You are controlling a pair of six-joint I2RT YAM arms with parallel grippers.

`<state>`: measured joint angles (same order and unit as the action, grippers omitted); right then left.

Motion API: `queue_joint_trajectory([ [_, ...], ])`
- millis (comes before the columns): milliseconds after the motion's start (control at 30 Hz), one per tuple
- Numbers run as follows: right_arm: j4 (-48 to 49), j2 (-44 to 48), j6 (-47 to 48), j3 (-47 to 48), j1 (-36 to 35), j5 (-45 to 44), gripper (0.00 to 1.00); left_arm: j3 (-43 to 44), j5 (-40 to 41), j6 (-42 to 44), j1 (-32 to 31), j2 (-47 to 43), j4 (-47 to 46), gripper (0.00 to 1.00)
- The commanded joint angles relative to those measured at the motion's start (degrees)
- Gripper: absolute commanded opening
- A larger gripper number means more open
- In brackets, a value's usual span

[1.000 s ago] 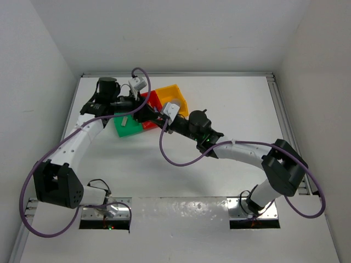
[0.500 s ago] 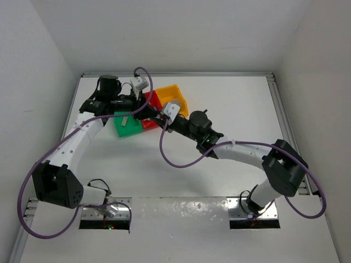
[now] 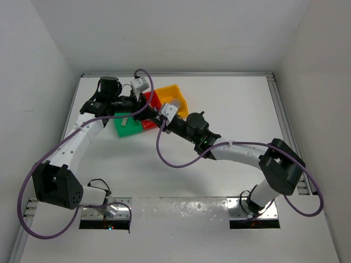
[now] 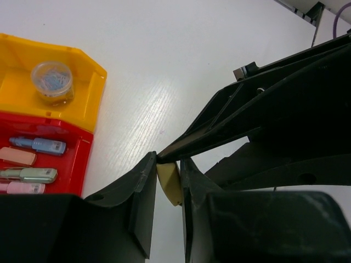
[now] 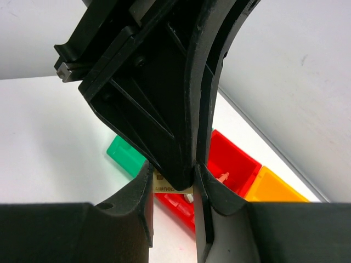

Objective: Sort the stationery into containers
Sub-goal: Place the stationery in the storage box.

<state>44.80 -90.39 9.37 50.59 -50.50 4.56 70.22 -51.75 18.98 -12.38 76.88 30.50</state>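
A tan block (image 4: 169, 182) hangs in the air, pinched by both grippers at once. In the left wrist view my left gripper (image 4: 168, 160) is shut on it, and the right gripper's fingers (image 4: 230, 118) reach in from the upper right. The right wrist view shows my right gripper (image 5: 171, 165) shut on the same block (image 5: 163, 187), whose printed face shows. The two grippers meet above the containers (image 3: 147, 112). These are a green bin (image 3: 125, 129), a red bin (image 4: 77, 143) and a yellow-orange bin (image 4: 90, 82). The red bin holds blue (image 4: 41, 145), pink (image 4: 16, 156) and pale green (image 4: 30, 175) pieces.
A clear round tub of clips (image 4: 52, 82) sits in the yellow-orange bin. A grey piece (image 3: 125, 121) lies in the green bin. Purple cables (image 3: 164, 156) loop from both wrists. A rail (image 3: 282, 115) runs along the table's right edge, and white walls close in on three sides.
My left gripper's jaws have closed onto the tan block held by my right gripper. The right arm has shifted slightly to the left.
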Motion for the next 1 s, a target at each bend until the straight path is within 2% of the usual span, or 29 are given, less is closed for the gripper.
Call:
queue_joint_trajectory([
  [0, 7.4, -1.8, -0.7, 3.3, -0.2, -2.2, 0.10, -2.4, -3.0, -2.8, -0.8, -1.5, 1.1, 0.00],
  [67, 7.8, -2.4, -0.8, 3.2, -0.1, -2.5, 0.17, -4.4, -3.3, -3.8, -0.1, -1.5, -0.1, 0.00],
  [233, 7.0, -4.0, -0.6, 3.3, -0.1, -2.9, 0.25, -5.9, -2.0, -2.6, 1.5, -0.9, -0.2, 0.00],
  [333, 5.8, -4.3, -0.7, 3.4, 0.1, -3.0, 0.38, -6.4, -0.8, -0.3, 2.1, -0.4, 1.1, 0.00],
  [367, 5.2, -4.4, -0.7, 3.6, 0.2, -2.9, 0.46, -6.7, -0.6, 0.1, 2.3, -0.2, 1.2, 0.00],
  [600, -0.8, -3.7, 0.6, 4.2, 1.2, -1.8, 0.70, -7.5, 1.5, 0.3, 2.3, -0.2, 0.4, 0.00],
  [733, -5.8, -1.9, 1.2, 4.4, 1.8, -0.1, 0.78, -7.9, 2.3, -0.1, 2.7, -0.1, -0.1, 0.00],
  [833, -8.8, 0.8, 1.4, 3.6, 2.5, 0.0, 0.82, -8.0, 5.1, -3.6, 4.3, -0.1, -1.9, 0.00],
  [967, -10.4, 5.6, 0.4, 0.7, 3.5, -1.4, 0.83, -8.7, 16.6, -13.6, 9.3, -0.2, -8.7, 0.00],
])
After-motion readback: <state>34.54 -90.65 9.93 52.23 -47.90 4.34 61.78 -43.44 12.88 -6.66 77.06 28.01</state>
